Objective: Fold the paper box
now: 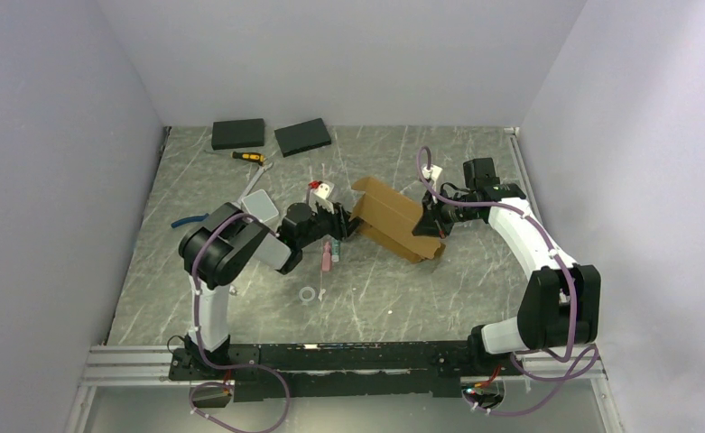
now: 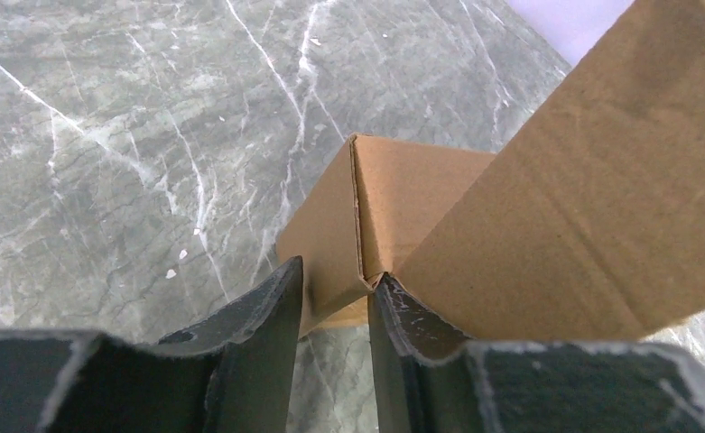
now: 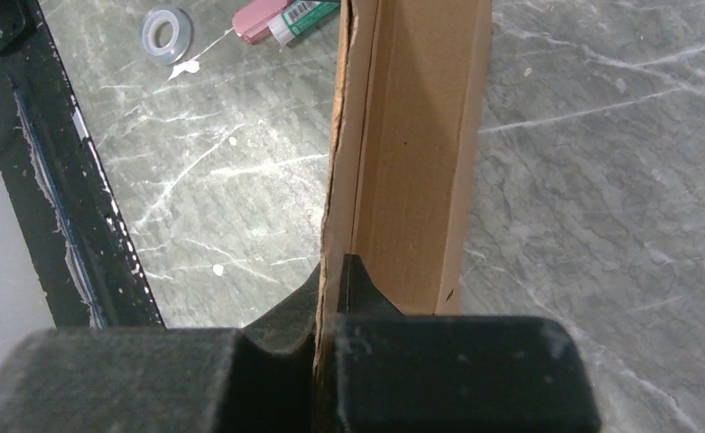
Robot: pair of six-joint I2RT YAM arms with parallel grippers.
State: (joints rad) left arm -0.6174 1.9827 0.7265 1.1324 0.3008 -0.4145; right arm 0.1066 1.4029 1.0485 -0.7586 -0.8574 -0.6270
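Observation:
The paper box is brown corrugated cardboard, partly folded, lying mid-table with one flap raised. My left gripper is at its left end. In the left wrist view the jaws stand partly apart around a folded corner of the box, and the right fingertip touches the crease. My right gripper is at the box's right end. In the right wrist view it is shut on the thin edge of an upright box wall.
Two black slabs lie at the back. A yellow-handled screwdriver, a white container and blue pliers are on the left. A pink item and a tape ring lie in front of the box.

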